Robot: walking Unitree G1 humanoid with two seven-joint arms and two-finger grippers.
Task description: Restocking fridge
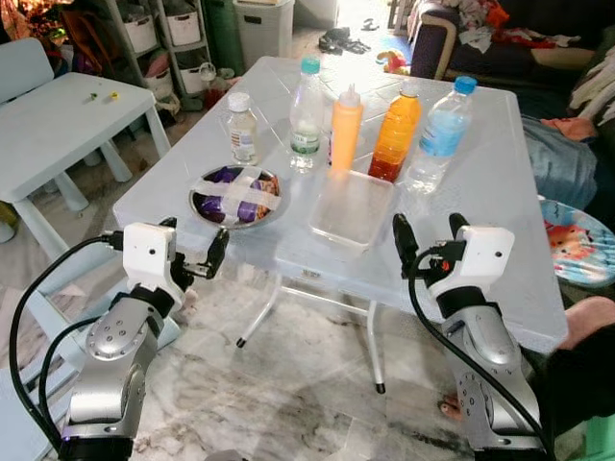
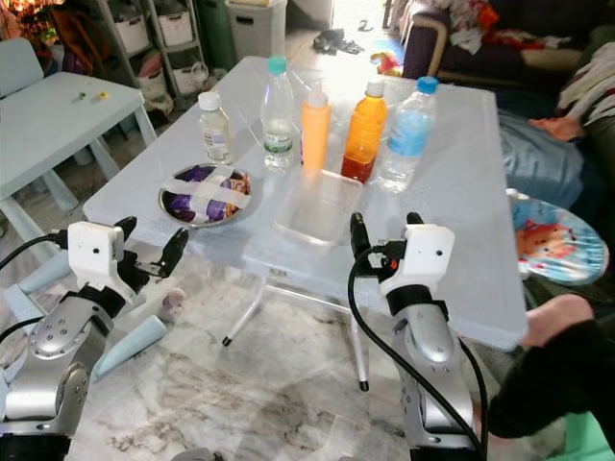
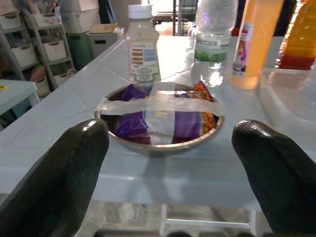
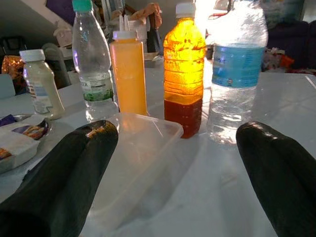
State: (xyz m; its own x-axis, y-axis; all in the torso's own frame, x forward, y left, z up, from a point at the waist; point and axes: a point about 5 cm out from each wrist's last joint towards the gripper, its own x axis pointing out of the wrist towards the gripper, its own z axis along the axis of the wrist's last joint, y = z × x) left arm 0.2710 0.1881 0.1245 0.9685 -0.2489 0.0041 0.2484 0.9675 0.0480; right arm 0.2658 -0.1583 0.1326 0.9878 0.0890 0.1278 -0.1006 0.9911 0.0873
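A pale folding table [image 1: 500, 192] on marble floor [image 1: 288, 384] (cluttered living room) carries five bottles [image 1: 395, 137], a tub [image 1: 353, 207] and a taped bowl [image 1: 236, 196]. Left gripper [image 1: 197, 252] and right gripper [image 1: 430, 233] hover spread wide, holding nothing.

Pale blue folding table [image 1: 500, 192] at centre on a grey-veined marble floor [image 1: 288, 394], sun glare on its far edge at 12 o'clock. Smaller pale table [image 1: 58, 120] at 10 o'clock with shelving of white storage bins [image 1: 159, 34] and a white lidded bin [image 1: 264, 24] behind at 11 to 12. Dark sofa [image 1: 500, 48] piled with clothes at 1 to 2 o'clock, colourful round plate [image 1: 577, 245] at 3.
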